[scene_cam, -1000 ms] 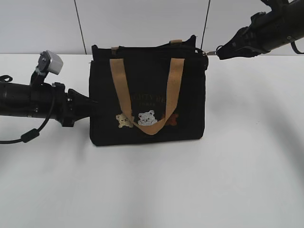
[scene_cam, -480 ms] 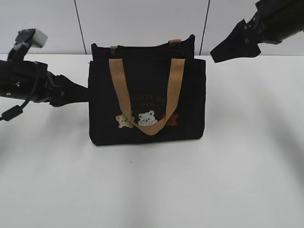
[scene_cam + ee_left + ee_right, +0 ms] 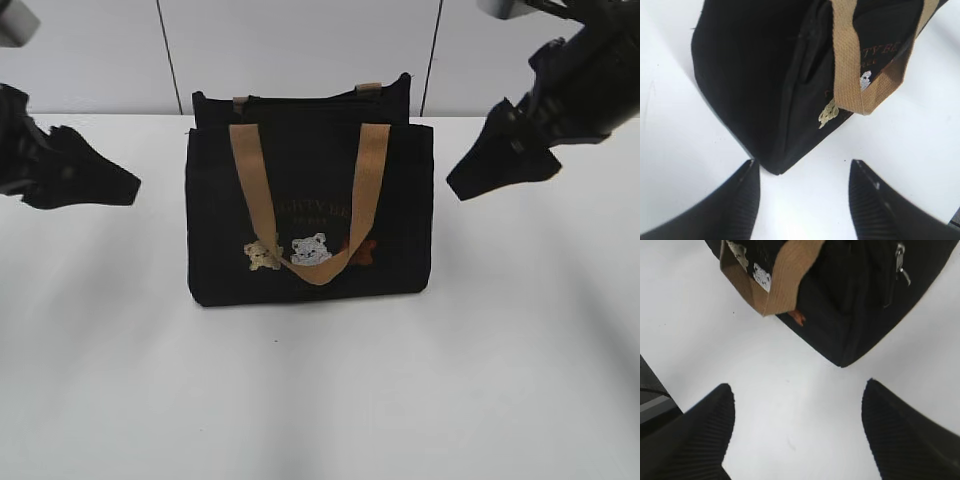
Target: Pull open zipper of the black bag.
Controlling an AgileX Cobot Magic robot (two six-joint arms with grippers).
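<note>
Black bag (image 3: 310, 200) stands upright on the white table (image 3: 320, 400), between my two sets of jaws and touching neither. Fabric is matte black and woven; the body is a boxy rectangle with stitched corner seams. Two tan webbing handles: the front one (image 3: 310, 215) hangs down the face in a U, and only the tabs of the rear one show at the top edge. The webbing has a coarse ribbed weave.

Front face: faint tan lettering, too dim to read in full. Below it sit small embroidered patches (image 3: 310, 250), one cream, one white, one rust-red, partly behind the handle loop.

My left jaws (image 3: 802, 172) stand apart, nothing between them; ribbed black pads, pointed tips. The bag's lower corner lies just ahead of them, over bare table. In the exterior view they (image 3: 120, 185) hang well to the left of the bag.

My right jaws (image 3: 797, 395) stand wide apart and empty. The bag's opposite lower corner is just ahead of them. In the exterior view they (image 3: 465, 185) are raised to the right of the bag.

Zipper pull (image 3: 901, 260): small silver metal tab, hanging down the bag's end panel, ahead and to the right of my right jaws, well clear of them. Bag contents are not visible.
</note>
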